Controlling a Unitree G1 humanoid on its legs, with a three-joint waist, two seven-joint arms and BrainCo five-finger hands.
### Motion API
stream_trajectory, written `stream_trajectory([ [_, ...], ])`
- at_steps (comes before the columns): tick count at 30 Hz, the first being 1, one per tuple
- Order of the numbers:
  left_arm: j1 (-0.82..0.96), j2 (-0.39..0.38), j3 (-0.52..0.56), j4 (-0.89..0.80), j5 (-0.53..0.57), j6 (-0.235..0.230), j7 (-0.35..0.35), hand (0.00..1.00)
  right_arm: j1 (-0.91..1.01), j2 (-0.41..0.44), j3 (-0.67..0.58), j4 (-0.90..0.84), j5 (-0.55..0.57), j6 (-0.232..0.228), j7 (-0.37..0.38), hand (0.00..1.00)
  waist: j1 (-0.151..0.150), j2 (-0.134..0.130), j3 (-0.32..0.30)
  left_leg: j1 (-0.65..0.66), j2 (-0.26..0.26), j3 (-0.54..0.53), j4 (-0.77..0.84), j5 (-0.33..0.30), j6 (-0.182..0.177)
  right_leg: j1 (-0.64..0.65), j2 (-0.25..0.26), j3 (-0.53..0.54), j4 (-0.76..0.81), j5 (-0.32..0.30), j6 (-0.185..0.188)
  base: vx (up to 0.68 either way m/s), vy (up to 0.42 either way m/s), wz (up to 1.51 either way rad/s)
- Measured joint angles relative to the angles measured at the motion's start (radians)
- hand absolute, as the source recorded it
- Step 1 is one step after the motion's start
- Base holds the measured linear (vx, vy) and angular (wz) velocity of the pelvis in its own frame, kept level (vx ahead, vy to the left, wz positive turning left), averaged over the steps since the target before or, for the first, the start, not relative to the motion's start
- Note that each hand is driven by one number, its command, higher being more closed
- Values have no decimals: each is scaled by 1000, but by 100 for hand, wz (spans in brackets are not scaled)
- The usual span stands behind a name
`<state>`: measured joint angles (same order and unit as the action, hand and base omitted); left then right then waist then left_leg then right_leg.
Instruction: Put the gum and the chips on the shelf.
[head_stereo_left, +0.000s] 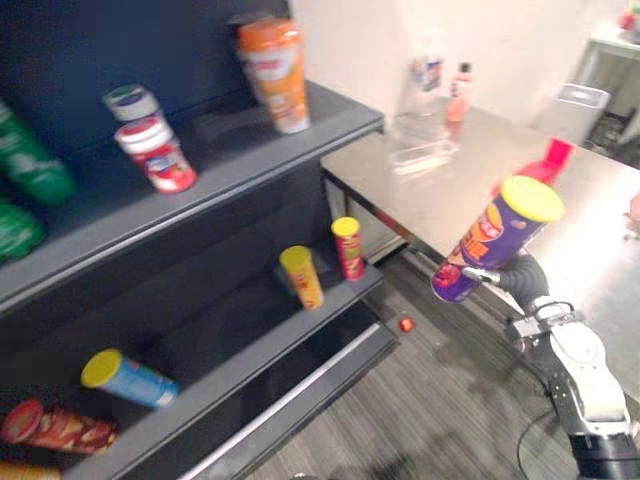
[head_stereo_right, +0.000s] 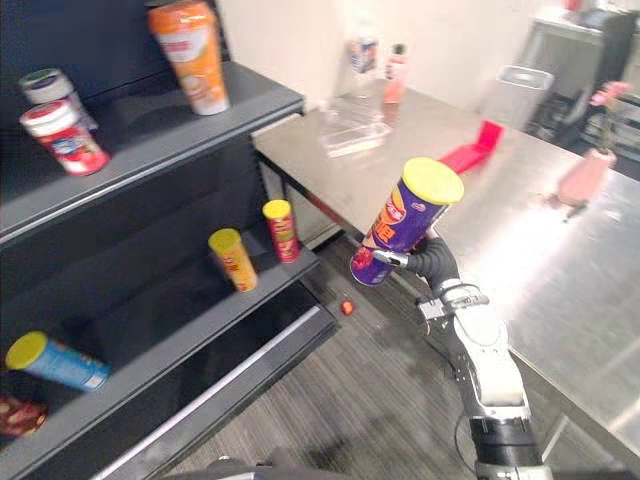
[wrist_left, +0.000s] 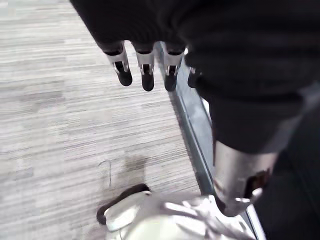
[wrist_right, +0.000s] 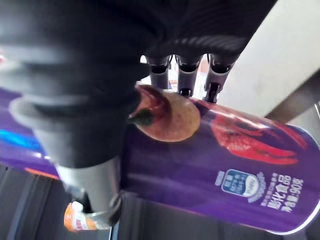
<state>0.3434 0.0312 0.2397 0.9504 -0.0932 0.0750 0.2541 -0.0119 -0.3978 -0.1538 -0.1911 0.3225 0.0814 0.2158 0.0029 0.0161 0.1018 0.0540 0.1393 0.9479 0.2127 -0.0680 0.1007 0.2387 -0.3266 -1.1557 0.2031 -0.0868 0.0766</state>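
Note:
A purple chips can (head_stereo_left: 495, 240) with a yellow lid hangs tilted in the air between the steel table (head_stereo_left: 440, 205) and the dark shelf (head_stereo_left: 240, 150). My right hand (head_stereo_left: 525, 278) is shut on its lower half; in the right wrist view the fingers (wrist_right: 180, 75) and thumb wrap the can (wrist_right: 225, 155). A red-and-white tub (head_stereo_left: 155, 152), possibly the gum, stands on the upper shelf board. My left hand (wrist_left: 145, 70) hangs over the floor with straight fingers and nothing in it.
The upper board also bears an orange can (head_stereo_left: 275, 70) and green packs (head_stereo_left: 30, 160). A yellow can (head_stereo_left: 302, 276), a red can (head_stereo_left: 348, 247) and a blue can (head_stereo_left: 130, 380) sit on the lower board. A small red thing (head_stereo_left: 406, 324) lies on the floor. The table carries a clear tray (head_stereo_left: 420, 152) and bottles (head_stereo_left: 458, 92).

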Motion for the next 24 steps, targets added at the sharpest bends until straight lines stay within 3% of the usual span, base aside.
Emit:
stream_trajectory([
  [3, -2, 13, -41, 15, 21, -4, 0, 0, 36, 6, -58, -43, -2, -9, -25, 100, -10, 4, -20, 2, -107, -69, -207, 42, 2, -7, -61, -51, 132, -49, 2, -98, 203, 129],
  [5, -3, 16, -55, 29, 27, -12, 1, 0, 37, 13, -75, -40, -9, -9, -38, 100, -15, 8, -22, 2, -131, -108, -263, 43, 1, -8, -81, -66, 192, -69, 2, -72, 98, 89],
  [7, -3, 34, -68, 49, 27, -31, 3, 0, 39, 34, -82, -28, -13, -9, -73, 100, -19, -10, -24, 0, -165, -173, -300, 51, 14, -3, -122, -73, 281, -81, -10, -44, 66, 96],
  [11, 1, 52, -80, 71, 27, -50, 4, 0, 39, 66, -100, -28, -49, -32, -105, 100, 6, -34, -20, -3, -197, -244, -306, 48, 24, 10, -169, -54, 352, -76, -15, -29, 30, 58],
  [13, 1, 53, -89, 78, 27, -62, 3, 0, 39, 66, -118, -28, -54, -40, -107, 100, 6, -28, -12, -7, -210, -287, -312, 33, 25, -9, -216, -8, 445, -43, -55, -59, 59, 60],
  [14, 1, 51, -100, 75, 25, -68, 3, 0, 40, 65, -130, -28, -70, -53, -111, 100, 5, -18, -5, -11, -213, -323, -313, 30, 24, -49, -233, 76, 502, -29, -77, -69, 66, 59],
  [15, -2, 50, -106, 72, 22, -70, 5, 0, 44, 64, -139, -28, -77, -64, -111, 100, 3, -14, -1, -16, -213, -343, -314, 31, 22, -81, -220, 149, 517, -38, -79, -76, 52, 73],
  [18, -37, 48, -108, 38, -21, -49, 15, 0, 79, 64, -195, -28, -82, -86, -136, 100, -20, 7, 35, -35, -213, -488, -315, 39, 2, -203, -64, 490, 502, -65, -68, -76, -3, 119],
  [19, -62, 46, -85, 35, -19, -31, 13, 0, 102, 68, -205, -27, -82, -88, -154, 100, -31, 8, 38, -42, -211, -511, -315, -19, -69, -238, 14, 605, 450, -88, -65, 41, -19, 141],
  [20, -78, 54, -47, 34, -13, -16, 7, 0, 129, 90, -207, -28, -82, -97, -166, 100, -29, -42, 36, -52, -210, -454, -227, -81, -62, -277, 25, 706, 371, -85, -58, 105, -44, 112],
  [21, -80, 70, -37, 25, -12, -12, 5, 0, 135, 100, -207, -36, -82, -101, -170, 100, -25, -57, 44, -80, -162, -456, -100, -86, 30, -281, 28, 744, 352, -90, -43, 168, -33, 96],
  [22, -89, 84, -36, 25, -11, 6, 4, 0, 137, 122, -208, -36, -82, -111, -178, 100, -19, -46, 60, -97, -147, -523, -39, -96, 6, -272, 42, 824, 299, -114, -14, 116, 9, 108],
  [24, -82, 85, -38, -2, -11, 13, -4, 0, 141, 132, -208, -34, -82, -107, -190, 100, -25, -55, 58, -98, -156, -578, -69, -75, -15, -272, 68, 878, 229, -107, 1, 53, 57, 108],
])
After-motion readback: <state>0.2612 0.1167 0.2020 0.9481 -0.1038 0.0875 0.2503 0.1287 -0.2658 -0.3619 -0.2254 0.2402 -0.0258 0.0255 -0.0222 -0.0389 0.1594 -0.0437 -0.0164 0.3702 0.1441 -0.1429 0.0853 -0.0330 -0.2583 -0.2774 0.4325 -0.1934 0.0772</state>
